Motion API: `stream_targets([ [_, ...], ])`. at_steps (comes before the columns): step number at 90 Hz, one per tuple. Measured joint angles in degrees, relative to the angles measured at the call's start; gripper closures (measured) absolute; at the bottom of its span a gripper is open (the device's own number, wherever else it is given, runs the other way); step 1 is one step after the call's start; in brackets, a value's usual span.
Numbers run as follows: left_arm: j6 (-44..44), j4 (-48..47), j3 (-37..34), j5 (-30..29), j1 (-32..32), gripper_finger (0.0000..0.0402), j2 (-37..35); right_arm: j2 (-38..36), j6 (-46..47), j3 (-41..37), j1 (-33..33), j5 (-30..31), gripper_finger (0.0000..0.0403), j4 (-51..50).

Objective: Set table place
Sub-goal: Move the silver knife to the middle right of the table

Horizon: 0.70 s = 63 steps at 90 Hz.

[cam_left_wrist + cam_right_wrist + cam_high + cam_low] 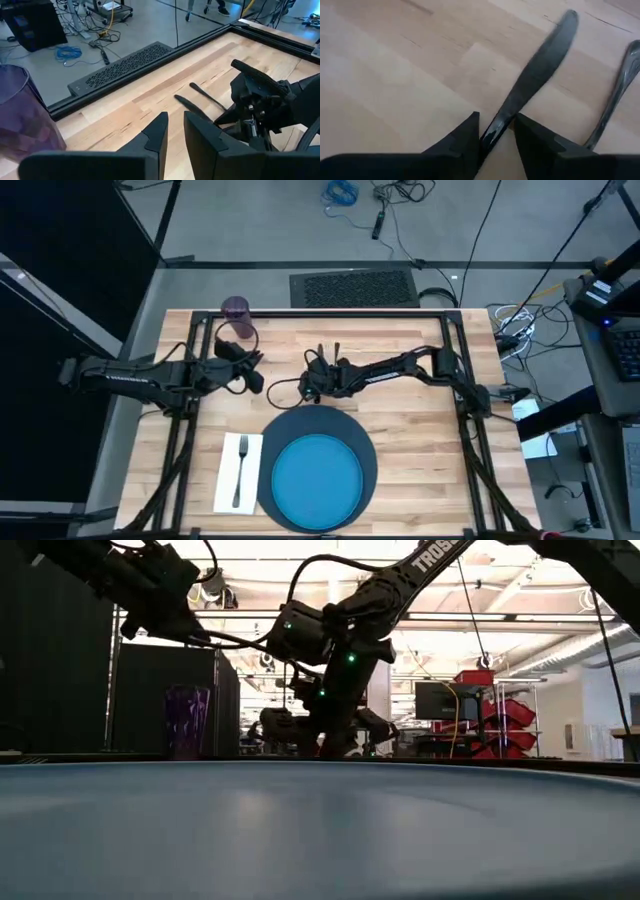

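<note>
A knife (322,356) and a spoon (338,351) lie flat on the table (420,420) at mid-table, beyond the dark round mat (368,452). On the mat sits the blue plate (318,480). To its left a fork (241,470) lies on a white napkin (229,485). The purple cup (237,310) stands upright at the far edge. My right gripper (496,125) is down at the knife's near end, open, with one finger on each side of it. My left gripper (176,125) hovers near the cup, its fingers a narrow gap apart with nothing between them. My right gripper comes down on the knife's near end (492,131), its fingers pointing down and slanting along the knife. One finger (467,137) lies right against the knife's side, and a gap shows between the knife and the other finger. I cannot tell whether it touches. The knife lies flat on the table.
Black frame bars (300,311) run along the table's far edge and sides. Bare wood lies to the right of the mat (430,460). In the low view the plate's rim (320,830) fills the foreground.
</note>
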Motion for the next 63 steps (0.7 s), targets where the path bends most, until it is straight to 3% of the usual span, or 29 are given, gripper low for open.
stream_targets([
  [34,0.0,0.0,0.0,0.0,0.0,0.0355,0.0,0.3,-5.8,3.8,-0.2,-1.0,0.0397,-2.6],
  [63,0.0,-0.3,0.0,0.0,0.0,0.0355,0.0,0.3,-5.3,4.1,-1.2,-0.3,0.0401,-6.6],
])
